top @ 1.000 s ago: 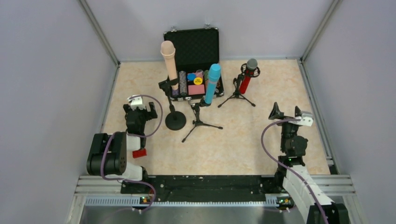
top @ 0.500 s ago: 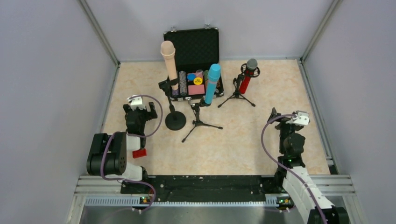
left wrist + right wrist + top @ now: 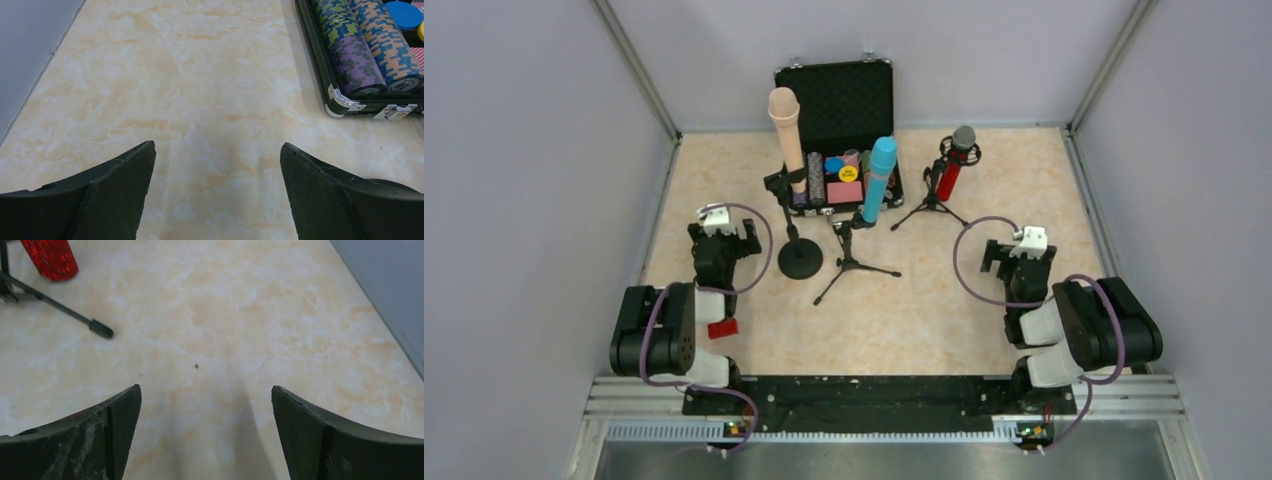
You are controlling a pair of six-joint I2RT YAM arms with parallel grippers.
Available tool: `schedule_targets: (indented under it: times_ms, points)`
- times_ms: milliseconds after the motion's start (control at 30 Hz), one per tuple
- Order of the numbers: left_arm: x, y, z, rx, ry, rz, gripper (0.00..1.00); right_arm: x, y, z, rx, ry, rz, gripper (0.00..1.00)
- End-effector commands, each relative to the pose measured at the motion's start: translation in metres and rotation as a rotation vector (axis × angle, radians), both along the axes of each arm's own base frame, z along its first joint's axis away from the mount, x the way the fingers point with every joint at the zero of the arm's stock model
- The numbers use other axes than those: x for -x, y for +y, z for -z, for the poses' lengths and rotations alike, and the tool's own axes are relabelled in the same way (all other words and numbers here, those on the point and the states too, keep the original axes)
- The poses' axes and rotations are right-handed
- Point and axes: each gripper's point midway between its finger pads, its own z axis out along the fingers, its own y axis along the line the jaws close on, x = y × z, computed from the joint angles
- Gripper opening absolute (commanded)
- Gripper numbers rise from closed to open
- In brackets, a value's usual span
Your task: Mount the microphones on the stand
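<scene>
The peach-beige microphone (image 3: 786, 135) stands in the clip of the round-base stand (image 3: 799, 258). The light blue microphone (image 3: 878, 178) sits in the middle tripod stand (image 3: 852, 259). The glittery red microphone (image 3: 954, 165) with a silver mesh head sits in the right tripod stand (image 3: 931, 203); its red body (image 3: 50, 259) and a tripod leg (image 3: 65, 311) show in the right wrist view. My left gripper (image 3: 722, 238) is open and empty, low over the table (image 3: 217, 145). My right gripper (image 3: 1014, 256) is open and empty (image 3: 206, 390), folded back near its base.
An open black case (image 3: 839, 110) with rolls of chips (image 3: 367, 47) and coloured pieces stands at the back behind the stands. A small flat red block (image 3: 722, 327) lies by the left arm's base. Grey walls enclose the table on three sides.
My right arm has folded back toward its base, and its gripper has moved left and lower. The left arm and the microphones have not moved.
</scene>
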Motion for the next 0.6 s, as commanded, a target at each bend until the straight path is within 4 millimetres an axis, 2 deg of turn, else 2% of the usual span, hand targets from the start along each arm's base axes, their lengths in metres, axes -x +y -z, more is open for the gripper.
schedule_targets:
  times_ms: [0, 67, 100, 567]
  points:
    - [-0.009, 0.003, -0.017, 0.002, -0.053, -0.01, 0.99, -0.037, 0.005, -0.066, 0.007, -0.224, 0.0, 0.99]
    - [-0.009, 0.003, -0.017, 0.002, -0.052, -0.01, 0.99, -0.037, -0.003, -0.055, -0.004, -0.17, 0.047, 0.99]
    - [-0.009, 0.003, -0.017, 0.002, -0.052, -0.009, 0.99, -0.036, -0.004, -0.06, -0.003, -0.201, 0.055, 0.99]
    - [-0.009, 0.002, -0.016, -0.009, -0.049, 0.0, 0.99, -0.037, -0.004, -0.06, -0.007, -0.197, 0.06, 0.99]
